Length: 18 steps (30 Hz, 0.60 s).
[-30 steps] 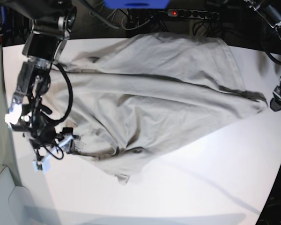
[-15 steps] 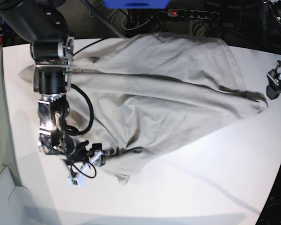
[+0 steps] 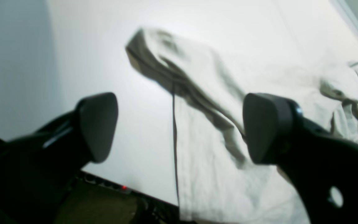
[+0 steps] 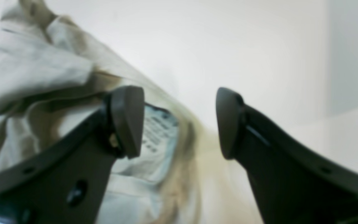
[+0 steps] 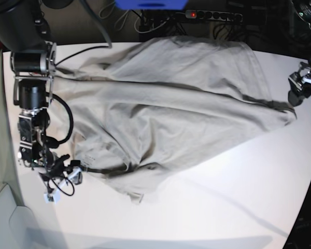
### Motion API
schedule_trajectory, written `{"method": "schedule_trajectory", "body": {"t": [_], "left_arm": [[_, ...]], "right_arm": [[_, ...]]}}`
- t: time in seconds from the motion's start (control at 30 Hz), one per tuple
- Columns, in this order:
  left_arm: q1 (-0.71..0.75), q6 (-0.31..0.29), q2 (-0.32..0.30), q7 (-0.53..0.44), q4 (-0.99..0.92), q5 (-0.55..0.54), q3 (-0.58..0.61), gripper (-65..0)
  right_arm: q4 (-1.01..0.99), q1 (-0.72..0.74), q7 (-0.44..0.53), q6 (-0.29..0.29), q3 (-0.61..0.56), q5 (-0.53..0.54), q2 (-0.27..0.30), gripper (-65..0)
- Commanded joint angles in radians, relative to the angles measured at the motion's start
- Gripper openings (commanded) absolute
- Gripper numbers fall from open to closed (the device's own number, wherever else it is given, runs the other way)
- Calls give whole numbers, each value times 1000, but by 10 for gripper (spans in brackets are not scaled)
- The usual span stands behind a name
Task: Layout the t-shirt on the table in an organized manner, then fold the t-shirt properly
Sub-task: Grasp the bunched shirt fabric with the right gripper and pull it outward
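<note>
The light grey-beige t-shirt (image 5: 176,104) lies crumpled across the far half of the white table (image 5: 223,207), with its collar and neck label (image 4: 158,130) at the left front edge. My right gripper (image 5: 62,179) is open at that edge, and its fingers (image 4: 129,121) straddle the label and the collar fold (image 4: 179,123) without holding cloth. My left gripper (image 5: 299,89) is open and empty off the shirt's right corner (image 3: 141,40). In the left wrist view the gripper (image 3: 179,127) hovers above the shirt (image 3: 216,161).
The table's far edge runs under the shirt's top hem, with a power strip (image 5: 212,15) and cables behind it. A blue object (image 5: 150,4) sits at the far edge. A pale bin (image 5: 10,223) is at the front left corner.
My right gripper swung right along the shirt's front edge, then back left to the collar. My left gripper rose away from the shirt's right corner. The shirt has barely shifted.
</note>
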Motion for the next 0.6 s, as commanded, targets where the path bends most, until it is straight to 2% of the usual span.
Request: {"method": "schedule_trajectory", "body": {"t": [0.0, 0.57], "left_arm": [[-11, -3, -22, -22, 14, -18, -5, -26], [-25, -3, -22, -22, 14, -18, -7, -26]], "right_arm": [[16, 18, 18, 6, 2, 9, 10, -281], [15, -54, 22, 6, -6, 8, 13, -295]]}}
